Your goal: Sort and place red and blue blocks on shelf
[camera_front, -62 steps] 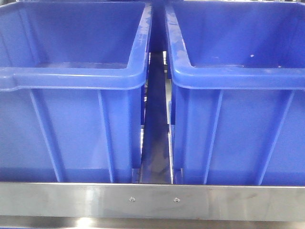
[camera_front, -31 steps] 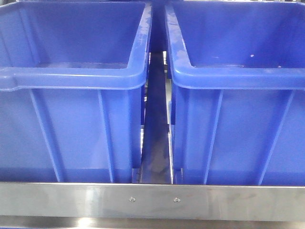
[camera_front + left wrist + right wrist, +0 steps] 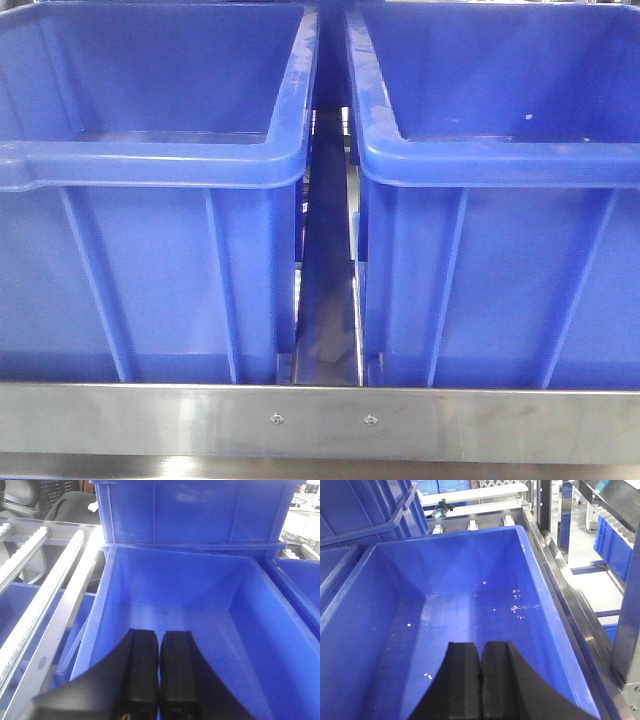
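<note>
You have two large blue plastic bins side by side behind the stainless-steel shelf's front rail [image 3: 320, 420], the left bin [image 3: 150, 160] and the right bin [image 3: 500, 160] parted by a narrow gap at the rail's middle, just above its two small screws [image 3: 277, 418]. Each arm is held back in front of its own bin, which suits a one-colour-per-bin sort. Your left gripper [image 3: 159, 675] points nearly level toward the left bin with its black fingers [image 3: 142, 670] pressed together on nothing. Your right gripper [image 3: 480, 680] is likewise held nearly level, facing the right bin, fingers [image 3: 465, 680] closed and empty. Neither the red nor the blue block shows in any view; the bin floors you can see hold only pale specks [image 3: 517, 605]. Judging by that, the blocks lie out of frame and sorting is not visibly underway.
</note>
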Robot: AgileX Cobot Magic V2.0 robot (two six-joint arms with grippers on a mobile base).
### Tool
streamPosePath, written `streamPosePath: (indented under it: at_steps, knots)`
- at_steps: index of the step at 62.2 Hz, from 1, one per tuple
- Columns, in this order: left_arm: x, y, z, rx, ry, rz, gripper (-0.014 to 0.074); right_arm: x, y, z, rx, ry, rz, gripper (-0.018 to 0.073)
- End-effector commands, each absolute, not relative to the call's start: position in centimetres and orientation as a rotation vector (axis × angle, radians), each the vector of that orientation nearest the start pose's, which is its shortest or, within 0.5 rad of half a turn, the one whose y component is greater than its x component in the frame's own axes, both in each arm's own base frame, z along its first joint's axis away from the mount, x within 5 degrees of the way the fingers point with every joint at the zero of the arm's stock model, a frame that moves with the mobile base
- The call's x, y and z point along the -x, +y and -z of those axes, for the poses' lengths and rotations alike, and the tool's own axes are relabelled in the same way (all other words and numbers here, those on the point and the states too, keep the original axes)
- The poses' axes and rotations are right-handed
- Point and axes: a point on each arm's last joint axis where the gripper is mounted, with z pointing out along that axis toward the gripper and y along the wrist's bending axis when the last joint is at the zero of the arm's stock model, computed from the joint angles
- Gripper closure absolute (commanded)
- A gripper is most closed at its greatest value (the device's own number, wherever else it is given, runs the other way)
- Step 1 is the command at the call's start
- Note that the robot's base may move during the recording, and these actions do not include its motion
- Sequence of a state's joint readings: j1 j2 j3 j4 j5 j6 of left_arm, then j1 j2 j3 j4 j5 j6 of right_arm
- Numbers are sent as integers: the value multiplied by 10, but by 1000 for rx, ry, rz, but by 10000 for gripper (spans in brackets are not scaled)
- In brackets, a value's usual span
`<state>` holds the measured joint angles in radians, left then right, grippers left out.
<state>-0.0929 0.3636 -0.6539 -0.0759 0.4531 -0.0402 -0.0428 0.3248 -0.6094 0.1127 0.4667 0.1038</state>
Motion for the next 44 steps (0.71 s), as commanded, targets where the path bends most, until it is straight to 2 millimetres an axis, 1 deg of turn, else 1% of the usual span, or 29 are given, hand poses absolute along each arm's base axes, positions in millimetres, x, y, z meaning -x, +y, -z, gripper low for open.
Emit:
streamPosePath:
  at_steps: [1, 22, 32, 44]
  knots:
    - [-63, -9, -383, -1, 1543, 195, 470, -59, 1, -372, -160, 1542, -147, 505]
    - [-63, -9, -383, -1, 1543, 195, 471, -59, 1, -370, -161, 1542, -148, 505]
    - [-63, -9, -383, -1, 1543, 195, 471, -63, 0, -355, -161, 1576, -135, 505]
    - [-63, -9, -383, -1, 1543, 195, 471, -58, -2, -330, -104, 1490, -41, 505]
